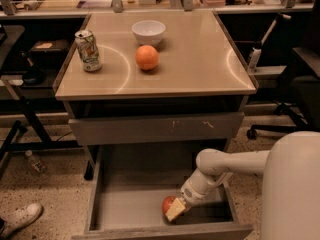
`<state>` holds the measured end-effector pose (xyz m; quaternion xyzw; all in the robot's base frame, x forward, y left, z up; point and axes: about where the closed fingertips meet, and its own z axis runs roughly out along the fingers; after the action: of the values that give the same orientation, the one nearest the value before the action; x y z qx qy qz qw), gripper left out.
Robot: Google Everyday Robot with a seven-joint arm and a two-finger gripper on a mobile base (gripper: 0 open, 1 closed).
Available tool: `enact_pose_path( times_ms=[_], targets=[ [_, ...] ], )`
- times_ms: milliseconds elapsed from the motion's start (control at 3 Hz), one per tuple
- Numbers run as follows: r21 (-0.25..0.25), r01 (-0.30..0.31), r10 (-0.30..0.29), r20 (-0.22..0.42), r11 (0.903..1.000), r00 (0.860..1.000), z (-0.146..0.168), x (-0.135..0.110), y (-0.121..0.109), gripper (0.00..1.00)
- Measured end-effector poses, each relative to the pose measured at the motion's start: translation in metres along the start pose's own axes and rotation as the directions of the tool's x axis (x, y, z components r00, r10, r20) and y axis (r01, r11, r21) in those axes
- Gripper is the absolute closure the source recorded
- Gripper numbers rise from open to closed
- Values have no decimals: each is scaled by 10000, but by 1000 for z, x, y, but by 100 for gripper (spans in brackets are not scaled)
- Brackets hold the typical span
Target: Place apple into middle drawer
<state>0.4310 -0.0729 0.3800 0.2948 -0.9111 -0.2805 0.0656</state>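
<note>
I see the bench [200, 69] filling the middle of my view, its tan top bare along the right edge. Under its front edge the middle drawer [125, 209] is pulled well out, its grey floor showing, and just above it sits a closed drawer [155, 129] with pale scratches on its front. My white arm [235, 161] reaches in from the right and bends down into the middle drawer. On the bench top, a white bowl [148, 32] stands near the back edge, a drink can [88, 50] stands upright toward the left edge, and an orange [147, 57] lies just in front of the bowl, apart from the can. The apple [168, 204] is low inside the middle drawer, toward its front. The pincer [175, 210] is pinching the apple, one pale finger across its near side.
</note>
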Motion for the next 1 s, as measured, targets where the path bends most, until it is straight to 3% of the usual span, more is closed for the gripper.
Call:
enact_pose_path(
  times_ms=[1000],
  targets=[
    [-278, -347, 348, 34, 9990, 9994, 15, 6, -10, 100]
  ],
)
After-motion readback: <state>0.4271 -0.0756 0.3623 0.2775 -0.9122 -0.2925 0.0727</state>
